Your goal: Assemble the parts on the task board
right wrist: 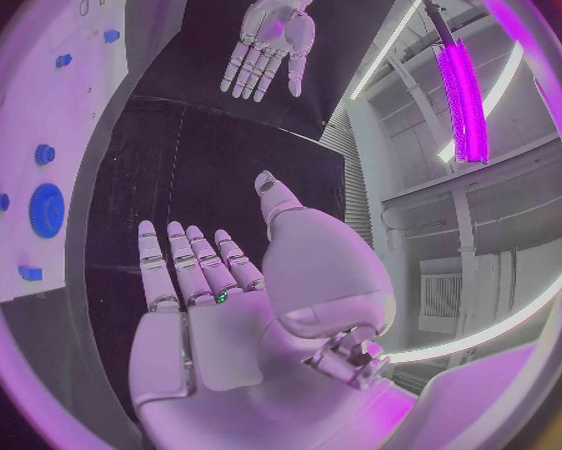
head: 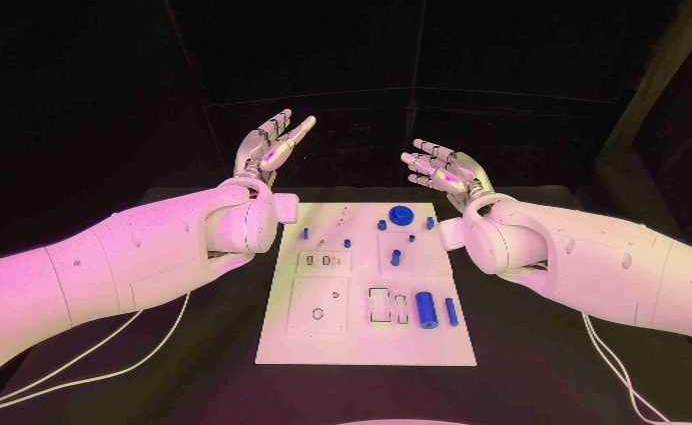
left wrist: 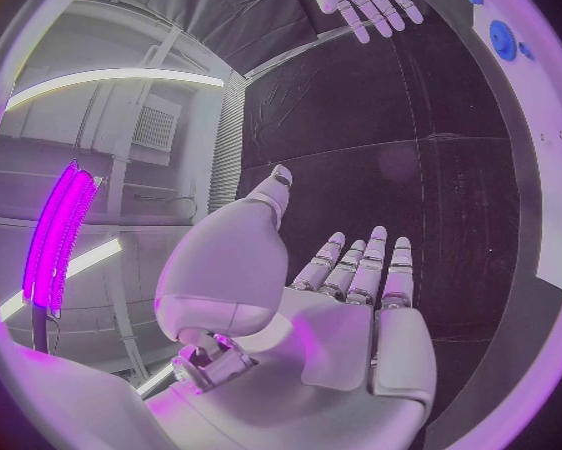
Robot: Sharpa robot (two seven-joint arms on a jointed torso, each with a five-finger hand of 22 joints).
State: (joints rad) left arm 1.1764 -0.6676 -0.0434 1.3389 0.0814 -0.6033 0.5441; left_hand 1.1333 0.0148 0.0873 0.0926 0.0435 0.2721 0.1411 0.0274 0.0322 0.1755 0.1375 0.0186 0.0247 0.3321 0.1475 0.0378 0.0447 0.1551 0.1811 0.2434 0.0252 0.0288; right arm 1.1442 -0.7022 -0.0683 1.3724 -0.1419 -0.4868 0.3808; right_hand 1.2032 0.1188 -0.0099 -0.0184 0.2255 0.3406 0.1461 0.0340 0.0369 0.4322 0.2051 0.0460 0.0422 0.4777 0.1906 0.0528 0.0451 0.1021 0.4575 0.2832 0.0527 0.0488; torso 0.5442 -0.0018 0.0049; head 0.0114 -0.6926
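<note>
The white task board [head: 289, 340] lies in the middle of the black table. On it are several blue parts: a round disc [head: 401, 213], a thick cylinder [head: 426, 308], a thin peg [head: 450, 312] and small pieces [head: 395, 257]. My left hand [head: 273, 148] is raised above the table beyond the board's far left corner, fingers apart, holding nothing. My right hand [head: 444, 170] is raised beyond the far right corner, also spread and empty. The left wrist view shows my left palm [left wrist: 356, 320] and the right hand [left wrist: 362, 0]; the right wrist view shows my right palm [right wrist: 200, 310] and the left hand [right wrist: 266, 45].
The board has empty recesses [head: 320, 303] in its near left part and slots [head: 379, 305] by the thick cylinder. Black table [head: 548, 345] surrounds the board. Cables [head: 87, 365] trail under my left arm. The blue disc [right wrist: 46, 210] shows on the board's edge [right wrist: 56, 110].
</note>
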